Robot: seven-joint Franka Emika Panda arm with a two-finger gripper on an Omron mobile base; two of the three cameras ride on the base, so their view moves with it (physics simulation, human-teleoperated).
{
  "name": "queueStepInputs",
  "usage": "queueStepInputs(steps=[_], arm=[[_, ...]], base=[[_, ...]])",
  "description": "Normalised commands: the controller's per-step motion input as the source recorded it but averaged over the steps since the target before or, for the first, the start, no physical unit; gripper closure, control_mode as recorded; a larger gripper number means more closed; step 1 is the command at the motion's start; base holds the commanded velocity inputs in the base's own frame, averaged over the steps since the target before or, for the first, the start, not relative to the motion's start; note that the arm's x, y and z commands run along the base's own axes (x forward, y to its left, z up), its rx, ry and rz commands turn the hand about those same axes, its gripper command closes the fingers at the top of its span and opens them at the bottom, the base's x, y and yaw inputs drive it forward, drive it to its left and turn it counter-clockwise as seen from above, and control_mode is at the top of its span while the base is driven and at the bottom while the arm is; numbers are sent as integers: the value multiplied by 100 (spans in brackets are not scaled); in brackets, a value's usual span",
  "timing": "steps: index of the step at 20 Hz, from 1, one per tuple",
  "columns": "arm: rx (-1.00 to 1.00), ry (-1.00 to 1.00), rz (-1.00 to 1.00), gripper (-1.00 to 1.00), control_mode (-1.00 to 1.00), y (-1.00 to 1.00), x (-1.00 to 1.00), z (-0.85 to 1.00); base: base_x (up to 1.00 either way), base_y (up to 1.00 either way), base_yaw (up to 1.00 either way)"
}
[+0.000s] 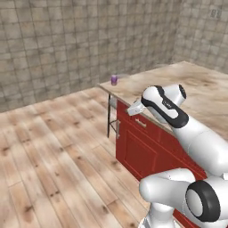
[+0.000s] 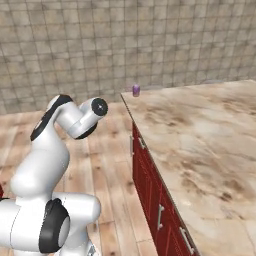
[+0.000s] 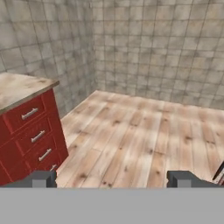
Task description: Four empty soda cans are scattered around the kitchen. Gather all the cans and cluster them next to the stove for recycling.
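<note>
Red drawer fronts (image 3: 33, 135) with pale bar handles stand at the left of the hand view, to the left of the gripper (image 3: 112, 178), under a slab of beige marbled counter (image 3: 19, 87). The gripper's two dark finger tips (image 3: 41, 178) stand far apart at the bottom of that view, spread wide with nothing between them. Ahead of the gripper lies bare wooden plank floor (image 3: 131, 135), running up to a tan tiled wall (image 3: 153, 48) that meets a second tiled wall at a corner, up and left of the gripper. At the far right edge, beside the right finger tip, a thin dark slanted piece shows; what it is I cannot tell.

In the left base view the plank floor fills the left side, with the tiled wall behind it. A purple soda can (image 1: 114, 79) stands upright near the far corner of the counter (image 1: 178, 84), well apart from the white arm (image 1: 178, 120), whose folded upper part hangs in front of the red cabinet (image 1: 138, 147). A thin dark leg (image 1: 109, 118) holds up the counter's overhanging end, just left of the cabinet.

In the right base view the arm (image 2: 50, 150) rises at the left over the floor, clear of the counter's edge. To its right the same purple can (image 2: 136, 90) sits at the counter's far left corner, close to the rim, with open marbled top (image 2: 200, 145) stretching from it towards the right and near side. Red cabinet doors (image 2: 150, 190) with light handles run under that rim. Nothing stands on the counter between the arm and the can.
</note>
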Motion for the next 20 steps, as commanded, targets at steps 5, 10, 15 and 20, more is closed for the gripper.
queueStepInputs(steps=[5,10,15,20], arm=[[0,0,0,-100,100,0,0,0],[0,0,0,-100,100,0,0,0],[0,0,0,-100,100,0,0,0],[0,0,0,-100,100,0,0,0]], base=[[82,59,0],[62,45,-4],[29,28,-18],[2,18,-27]])
